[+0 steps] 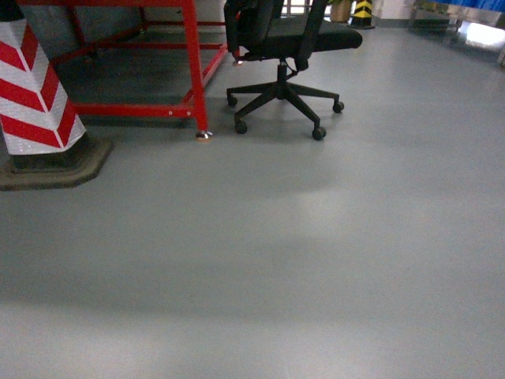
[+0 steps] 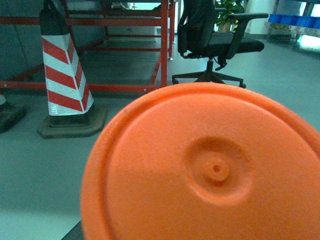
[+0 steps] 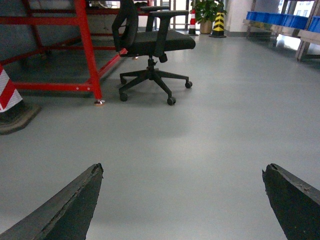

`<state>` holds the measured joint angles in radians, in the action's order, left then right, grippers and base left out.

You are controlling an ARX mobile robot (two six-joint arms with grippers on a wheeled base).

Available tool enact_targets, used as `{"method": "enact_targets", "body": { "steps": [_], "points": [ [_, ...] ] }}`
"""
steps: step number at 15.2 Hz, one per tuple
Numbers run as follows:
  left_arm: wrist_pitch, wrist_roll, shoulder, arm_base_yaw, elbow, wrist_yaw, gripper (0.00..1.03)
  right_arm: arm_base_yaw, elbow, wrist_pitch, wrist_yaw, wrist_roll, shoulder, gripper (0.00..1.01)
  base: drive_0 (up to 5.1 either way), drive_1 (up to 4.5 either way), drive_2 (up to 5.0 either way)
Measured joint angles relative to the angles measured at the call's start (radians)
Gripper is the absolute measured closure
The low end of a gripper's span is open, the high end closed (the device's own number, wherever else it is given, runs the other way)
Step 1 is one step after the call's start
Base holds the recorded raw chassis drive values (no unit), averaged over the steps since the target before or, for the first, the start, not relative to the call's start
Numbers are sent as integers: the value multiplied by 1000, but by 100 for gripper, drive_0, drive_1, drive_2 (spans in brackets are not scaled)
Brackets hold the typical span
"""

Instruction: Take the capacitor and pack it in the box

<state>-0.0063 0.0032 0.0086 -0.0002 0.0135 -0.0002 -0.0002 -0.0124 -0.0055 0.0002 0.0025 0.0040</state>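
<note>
Right gripper (image 3: 182, 200): we see its two dark fingers spread wide apart over bare grey floor (image 1: 316, 260), holding nothing. Left gripper is hidden, but most likely holding the capacitor; the capacitor's (image 2: 210, 170) orange end fills the left wrist view. Beyond stand a black office chair (image 1: 280, 47), a red frame (image 1: 193, 71) and a red-and-white striped cone (image 1: 35, 95).

Smooth, faintly sheened grey floor (image 1: 316, 260); matt moulded orange plastic on the capacitor (image 2: 210, 170) end, ringed and dimpled; glossy red-painted metal frame (image 1: 193, 71); black fabric-and-plastic chair (image 1: 284, 47); rough-edged dark matt fingers (image 3: 65, 210).
</note>
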Motion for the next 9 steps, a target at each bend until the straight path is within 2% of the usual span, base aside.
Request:
{"method": "enact_targets", "body": {
  "steps": [9],
  "points": [
    [-1, 0, 0, 0, 0, 0, 59, 0, 0, 2, 0, 0, 0, 3, -503, 243, 243]
  ]
}}
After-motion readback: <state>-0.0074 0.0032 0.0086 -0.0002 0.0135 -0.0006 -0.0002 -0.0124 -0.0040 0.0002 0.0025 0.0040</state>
